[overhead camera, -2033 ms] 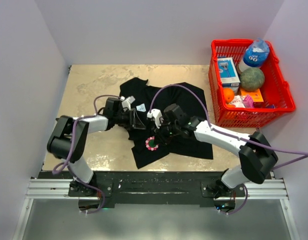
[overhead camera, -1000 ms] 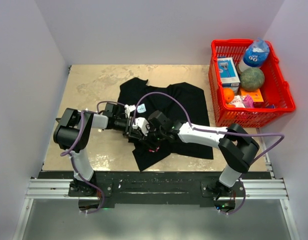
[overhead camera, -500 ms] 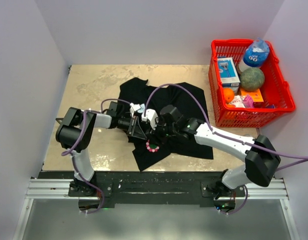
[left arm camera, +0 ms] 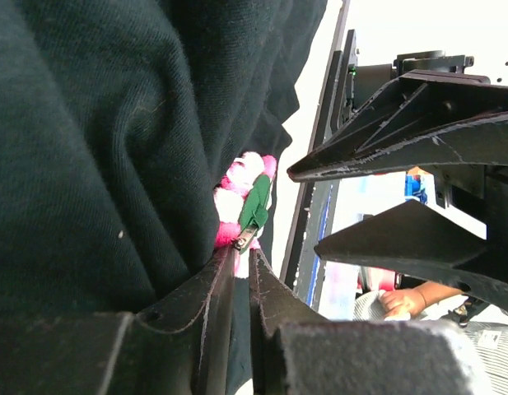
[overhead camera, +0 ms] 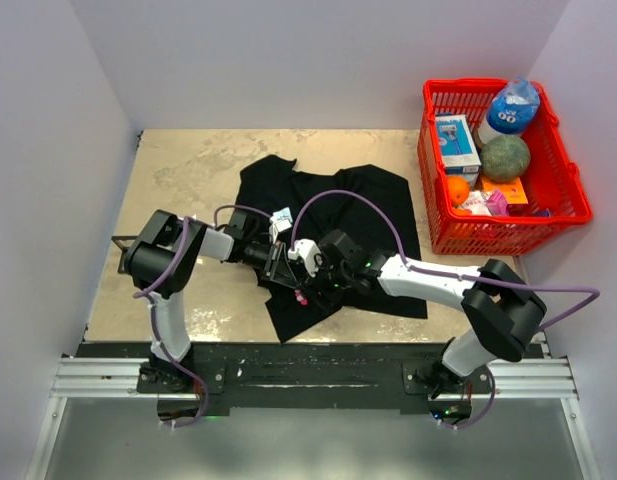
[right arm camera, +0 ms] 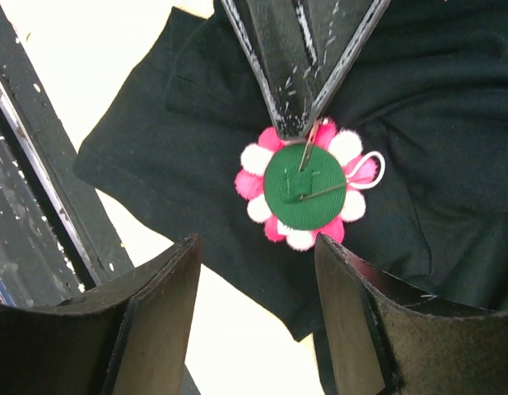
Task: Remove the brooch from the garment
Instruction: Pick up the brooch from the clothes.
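Right wrist camera shows it best: the brooch (right arm camera: pixel 304 188) shows only its back, green disc and pin facing us over the black garment (right arm camera: pixel 451 123), its front hidden. Look, the left claw (right arm camera: pixel 296 132) is pinched nearly closed on the brooch's top edge at the pin, while the right claw (right arm camera: pixel 255 243) gapes wide just below, touching nothing. From top external, the garment's white label (overhead camera: pixel 282 216) is too small to read.
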`<state>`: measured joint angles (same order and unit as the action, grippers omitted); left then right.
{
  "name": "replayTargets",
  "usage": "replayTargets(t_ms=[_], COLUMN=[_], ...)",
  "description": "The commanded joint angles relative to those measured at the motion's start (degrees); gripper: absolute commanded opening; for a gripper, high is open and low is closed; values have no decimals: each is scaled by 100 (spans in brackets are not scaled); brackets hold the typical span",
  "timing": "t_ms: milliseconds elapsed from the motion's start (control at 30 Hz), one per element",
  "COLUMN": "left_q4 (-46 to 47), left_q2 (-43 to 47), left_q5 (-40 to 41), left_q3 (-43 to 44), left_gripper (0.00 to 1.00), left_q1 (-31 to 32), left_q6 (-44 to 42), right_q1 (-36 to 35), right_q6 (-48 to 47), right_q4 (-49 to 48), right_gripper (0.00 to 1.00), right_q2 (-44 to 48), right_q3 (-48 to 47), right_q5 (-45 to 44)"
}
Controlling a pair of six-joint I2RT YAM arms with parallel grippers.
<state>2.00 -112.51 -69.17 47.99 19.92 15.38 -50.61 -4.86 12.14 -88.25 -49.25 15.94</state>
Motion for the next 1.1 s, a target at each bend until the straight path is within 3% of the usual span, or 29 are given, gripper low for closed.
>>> replayTargets(t_ms=[0,133,400,500,700,833,967,1067], left_q4=[310,476,976,2021,2585,2744,2666,2455], left_q2=[-95,-184,-79,289,887,740,792,853], left_q5=[-27,-140,-343,-431,-326,-343,-247,-229], left_q3=[9,0,-236,-711,-1203,-1239,-1195,-1186], left_gripper=[13,0,0,0,0,0,24,28], left_q1=[126,135,-40,-338,-691,-700,-656,-648], left_q6=[123,167,631,1229,1686,1758,1706,1565], right_q1=[-10,-10,-10,-2,-1,-10,-10,-10], right_q6=[143,187,249,293,83,108,152,222], right_q4=[-300,-318,-309,-300,-440,-511,-634,-844], right_gripper=[61,64,73,74,73,74,74,74], right_q2=[159,141,97,141,203,1,-349,-622], right_q3=[-14,-5,-23,-40,-146,-268,-356,-444], right_q5=[-65,-126,-232,-284,-356,-636,-645,-838])
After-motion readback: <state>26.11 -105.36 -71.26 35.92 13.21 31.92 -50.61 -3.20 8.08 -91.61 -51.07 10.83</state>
